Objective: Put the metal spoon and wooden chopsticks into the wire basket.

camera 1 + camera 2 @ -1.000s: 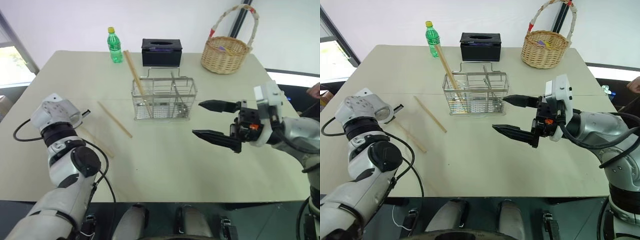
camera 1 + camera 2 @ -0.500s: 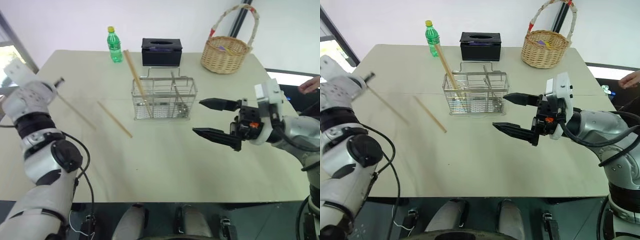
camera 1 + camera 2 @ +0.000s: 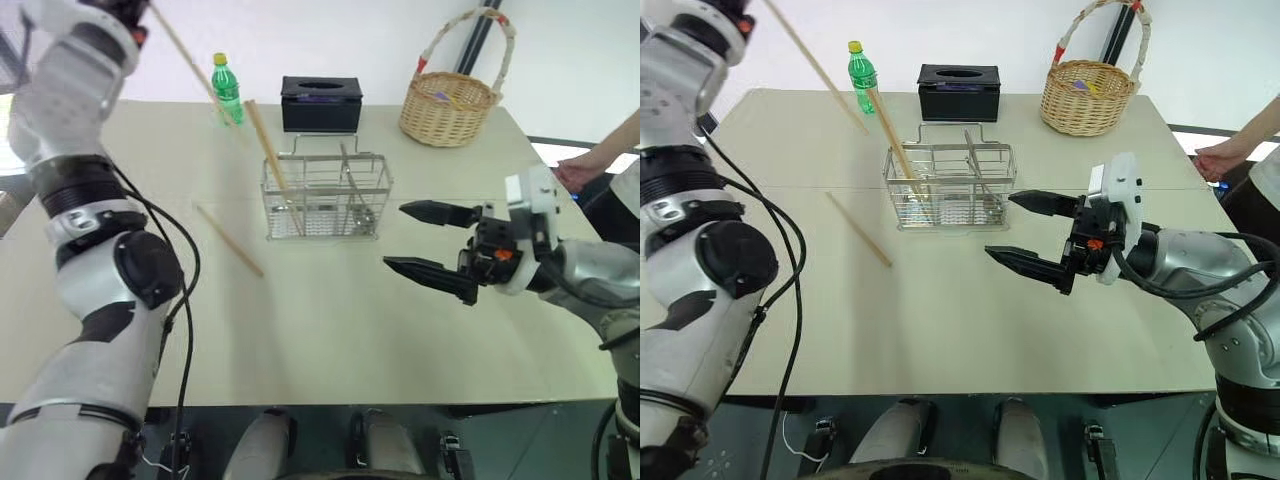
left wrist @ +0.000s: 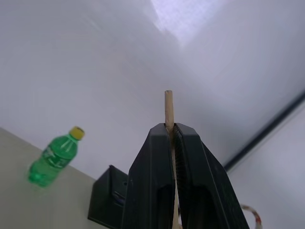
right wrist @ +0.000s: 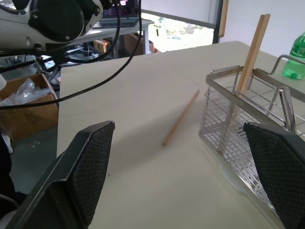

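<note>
My left gripper is raised high at the far left and is shut on one wooden chopstick, which slants down toward the green bottle. The chopstick's short end pokes out past the fingertips. Two more chopsticks lean in the left end of the wire basket at mid-table. Another chopstick lies flat on the table left of the basket. A thin shiny handle leans inside the basket; I cannot tell whether it is the metal spoon. My right gripper hovers open and empty, right of the basket.
A green bottle and a black tissue box stand behind the wire basket. A round wicker basket with a tall handle sits at the far right corner. A person's hand rests at the table's right edge.
My left arm has lifted from the table's left side to high up, carrying a chopstick with it. The right arm has stayed put. A person's hand has come in at the right.
</note>
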Controlling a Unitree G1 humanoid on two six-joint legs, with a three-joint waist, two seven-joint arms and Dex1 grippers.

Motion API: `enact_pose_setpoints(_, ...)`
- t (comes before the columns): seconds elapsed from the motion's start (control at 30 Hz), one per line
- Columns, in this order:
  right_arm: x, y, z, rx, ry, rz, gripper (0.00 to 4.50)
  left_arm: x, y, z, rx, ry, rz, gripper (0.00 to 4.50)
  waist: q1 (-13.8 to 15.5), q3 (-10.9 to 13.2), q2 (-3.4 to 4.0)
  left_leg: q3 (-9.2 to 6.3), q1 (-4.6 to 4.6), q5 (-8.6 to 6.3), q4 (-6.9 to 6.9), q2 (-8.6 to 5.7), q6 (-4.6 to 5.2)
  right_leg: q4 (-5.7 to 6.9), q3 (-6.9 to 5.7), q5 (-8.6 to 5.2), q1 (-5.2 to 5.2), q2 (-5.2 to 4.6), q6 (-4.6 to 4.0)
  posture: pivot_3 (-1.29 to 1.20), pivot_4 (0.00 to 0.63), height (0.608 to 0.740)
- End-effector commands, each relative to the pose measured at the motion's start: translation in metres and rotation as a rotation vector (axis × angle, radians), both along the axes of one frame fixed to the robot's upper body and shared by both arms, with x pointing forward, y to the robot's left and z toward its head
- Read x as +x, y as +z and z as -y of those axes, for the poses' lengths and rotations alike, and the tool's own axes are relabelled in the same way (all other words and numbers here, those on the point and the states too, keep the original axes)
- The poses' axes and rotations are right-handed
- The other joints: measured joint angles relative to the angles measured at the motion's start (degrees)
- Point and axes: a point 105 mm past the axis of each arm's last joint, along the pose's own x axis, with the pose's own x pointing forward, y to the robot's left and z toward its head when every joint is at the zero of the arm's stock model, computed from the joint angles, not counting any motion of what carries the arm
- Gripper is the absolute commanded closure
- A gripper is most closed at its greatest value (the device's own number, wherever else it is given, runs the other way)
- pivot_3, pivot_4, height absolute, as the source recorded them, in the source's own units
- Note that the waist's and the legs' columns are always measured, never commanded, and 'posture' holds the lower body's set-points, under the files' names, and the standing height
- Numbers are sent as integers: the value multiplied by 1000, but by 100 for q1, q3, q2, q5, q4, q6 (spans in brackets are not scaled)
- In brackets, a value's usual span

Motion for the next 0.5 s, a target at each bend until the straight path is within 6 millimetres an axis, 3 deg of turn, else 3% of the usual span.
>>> enact_pose_setpoints(0.03, -6, 12, 1, 20, -25, 71, 0, -13, 23, 28, 153, -40, 125, 4464, -5, 1, 2, 1, 0, 0, 0, 0, 0, 0, 2, 0, 0, 0, 0, 0, 150, 661)
enact_pose_setpoints(0.2, -8, 11, 6, 34, -79, 76, 0, -5, 5, 58, 256, -68, 119, 4464, 9, 0, 7, 1, 1, 0, -3, 0, 0, -2, 2, 0, 0, 0, -1, 0, 150, 661)
enact_pose_setpoints(0.33, -8, 12, 7, 48, -105, 82, 0, -10, -9, 83, 452, -51, 231, 4464, 1, 1, 8, 2, 2, 0, -4, 1, 1, -3, 3, 0, 1, 0, -1, 0, 150, 661)
enact_pose_setpoints(0.5, -4, 13, 9, 76, -134, 83, 0, -11, -60, 105, 443, -94, 179, 4464, 13, 1, 12, 1, 2, -1, -3, 0, 3, -7, 4, 0, 4, -4, -2, 0, 150, 661)
